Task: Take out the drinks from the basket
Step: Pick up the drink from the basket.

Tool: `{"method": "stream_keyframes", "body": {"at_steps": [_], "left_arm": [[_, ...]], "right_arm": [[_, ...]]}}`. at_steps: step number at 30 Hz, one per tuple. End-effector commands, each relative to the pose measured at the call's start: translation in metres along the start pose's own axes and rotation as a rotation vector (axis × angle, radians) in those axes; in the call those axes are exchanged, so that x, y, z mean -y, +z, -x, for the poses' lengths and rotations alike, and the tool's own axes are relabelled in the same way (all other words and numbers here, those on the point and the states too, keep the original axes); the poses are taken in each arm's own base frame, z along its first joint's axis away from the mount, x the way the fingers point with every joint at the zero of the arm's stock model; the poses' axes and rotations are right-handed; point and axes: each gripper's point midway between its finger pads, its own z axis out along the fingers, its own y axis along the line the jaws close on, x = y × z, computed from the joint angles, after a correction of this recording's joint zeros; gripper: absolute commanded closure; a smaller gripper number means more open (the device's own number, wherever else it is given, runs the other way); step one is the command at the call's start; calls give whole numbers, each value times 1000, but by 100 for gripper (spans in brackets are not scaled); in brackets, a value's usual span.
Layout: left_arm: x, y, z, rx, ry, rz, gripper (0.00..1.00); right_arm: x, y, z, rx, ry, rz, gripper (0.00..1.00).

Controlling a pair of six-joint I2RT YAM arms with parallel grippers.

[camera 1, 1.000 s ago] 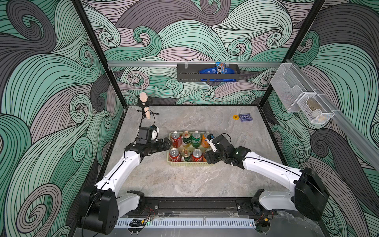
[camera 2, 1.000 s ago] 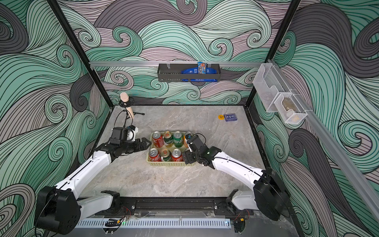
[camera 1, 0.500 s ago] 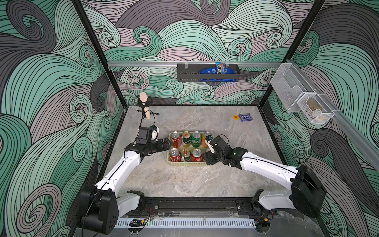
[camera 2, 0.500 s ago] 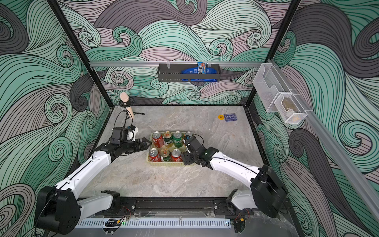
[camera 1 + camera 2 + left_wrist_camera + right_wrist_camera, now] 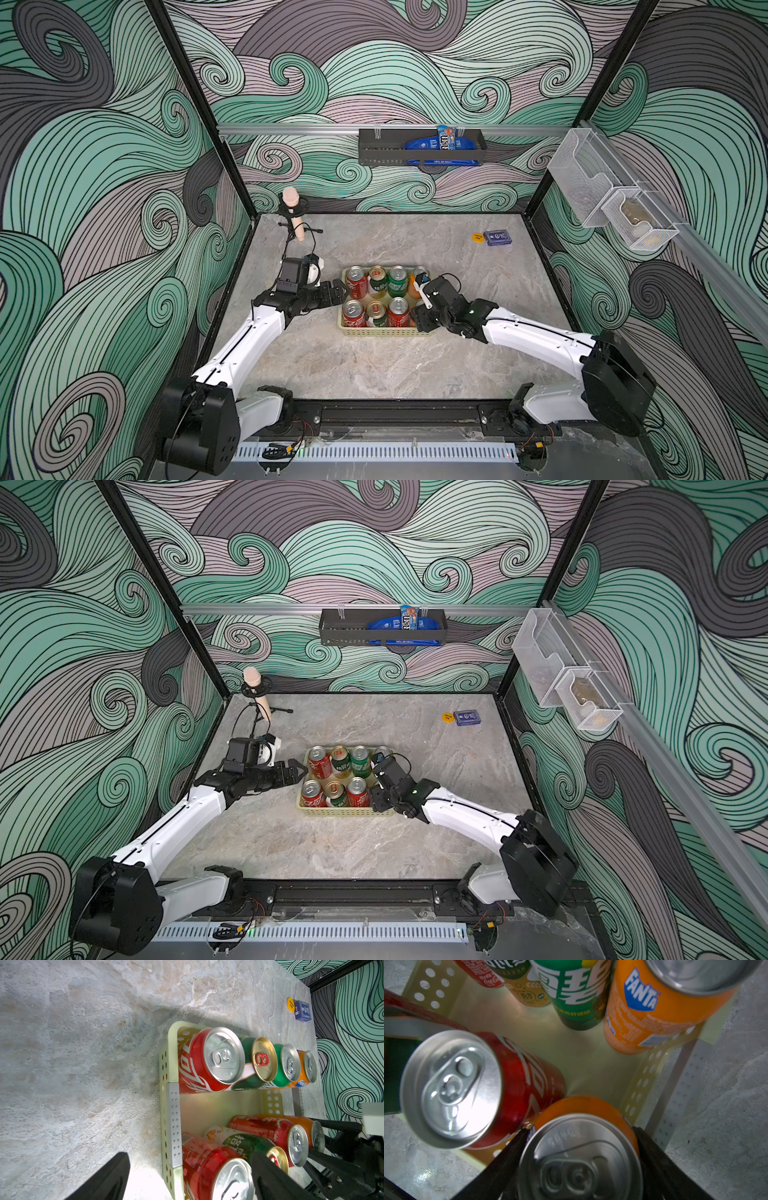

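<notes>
So my right claw (image 5: 579, 1131) is clamped on the orange Fanta can (image 5: 583, 1167) in the basket's (image 5: 382, 331) front right corner. I'd lift straight up, slowly, so it clears the red Coke can (image 5: 452, 1086) just beside it. Left claw (image 5: 338, 289) sits spread open at the other end.

Cans (image 5: 398, 280) in basket (image 5: 380, 331), two rows; box (image 5: 499, 238) behind right; microphone (image 5: 293, 208) behind left.

the pale yellow-green basket (image 5: 378, 331) has dotted sides and holds red cans (image 5: 356, 282), an orange can (image 5: 583, 1105), a bright green can (image 5: 398, 281) and dark green-and-white cans (image 5: 377, 282). the table (image 5: 374, 374) is mottled grey-beige; the walls (image 5: 374, 62) swirl teal, mauve and grey.
</notes>
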Motion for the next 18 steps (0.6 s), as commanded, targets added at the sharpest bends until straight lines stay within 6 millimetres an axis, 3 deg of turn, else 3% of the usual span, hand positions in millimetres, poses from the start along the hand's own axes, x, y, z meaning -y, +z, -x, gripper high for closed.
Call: {"method": "stream_keyframes", "body": {"at_steps": [1,7,18], "left_arm": [[5,-1,0,4,26,-22,6],[5,-2,1,7,26,-20,6],[6,-2,0,7,25,-20,6]], "right_arm": [[1,0,-11,-24,14,-6,35],[4,-14,1,37,25,-16,43],[4,-36,22,125,51,-6,45]]}}
